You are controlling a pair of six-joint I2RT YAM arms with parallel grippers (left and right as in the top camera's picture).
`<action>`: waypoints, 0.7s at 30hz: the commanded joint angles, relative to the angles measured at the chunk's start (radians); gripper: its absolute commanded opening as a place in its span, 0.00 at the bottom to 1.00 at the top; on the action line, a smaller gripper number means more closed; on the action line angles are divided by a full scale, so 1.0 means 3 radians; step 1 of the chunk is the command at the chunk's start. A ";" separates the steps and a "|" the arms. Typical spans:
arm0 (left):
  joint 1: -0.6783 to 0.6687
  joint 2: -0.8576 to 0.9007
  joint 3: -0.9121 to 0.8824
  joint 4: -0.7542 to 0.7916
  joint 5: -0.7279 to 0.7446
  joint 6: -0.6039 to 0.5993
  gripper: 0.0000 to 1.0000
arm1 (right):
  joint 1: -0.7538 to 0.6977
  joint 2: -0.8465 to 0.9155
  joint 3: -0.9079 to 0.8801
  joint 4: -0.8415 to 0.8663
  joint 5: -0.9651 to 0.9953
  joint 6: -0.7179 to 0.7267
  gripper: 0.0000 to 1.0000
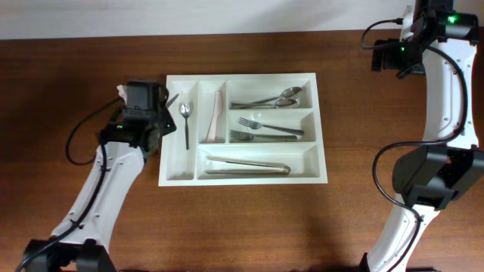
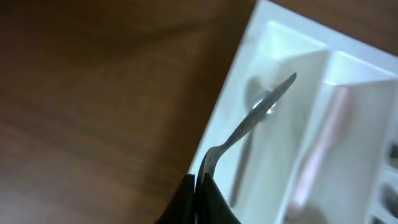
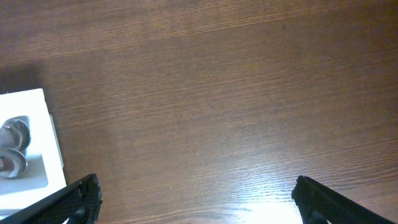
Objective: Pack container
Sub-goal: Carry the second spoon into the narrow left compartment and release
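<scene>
Left pincer (clamped), steel handle, white tray

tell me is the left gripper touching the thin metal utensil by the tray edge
Touching. The left wrist view shows the left gripper shut on the metal utensil at its lower end, no gap.

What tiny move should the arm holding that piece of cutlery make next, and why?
Probably shift the left gripper sideways over the large white plastic cutlery tray. Its thin silver metal utensil only reaches across the tray's rim, pointing toward the narrow outer compartment where a small silver spoon lies.
</scene>
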 commanded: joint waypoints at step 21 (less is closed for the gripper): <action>-0.0304 0.0584 0.0028 0.0092 -0.0318 -0.0174 0.70 | 0.0013 0.0010 -0.0009 0.0008 0.0041 0.0038 0.99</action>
